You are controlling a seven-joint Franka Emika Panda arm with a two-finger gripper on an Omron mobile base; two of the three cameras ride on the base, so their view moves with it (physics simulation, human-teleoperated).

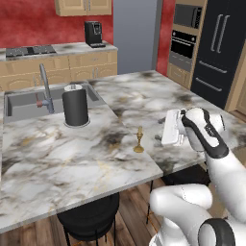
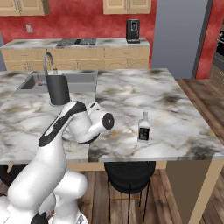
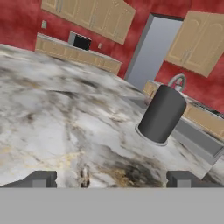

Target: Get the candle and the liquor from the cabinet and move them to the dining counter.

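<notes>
Candle: slim tan candle on a brass stick holder (image 1: 139, 142) stands upright on the grey-white veined marble dining counter (image 1: 57, 158), near its front edge.
Liquor: squat clear bottle with black label (image 2: 143, 127) stands upright on the same top, apart from the candle.
Claw: two-finger gripper (image 3: 109, 178) wide open, empty, low over the marble.
Neighbour: dark round canister (image 1: 76, 105) by the sink.
Judgement: both items look delivered.
Next step: lift straight up, clear of the candle.

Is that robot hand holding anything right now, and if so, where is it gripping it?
Nothing is held. The gripper is open above the dining counter, with bare marble between its fingertips. The candle and the liquor stand free on the counter.
</notes>
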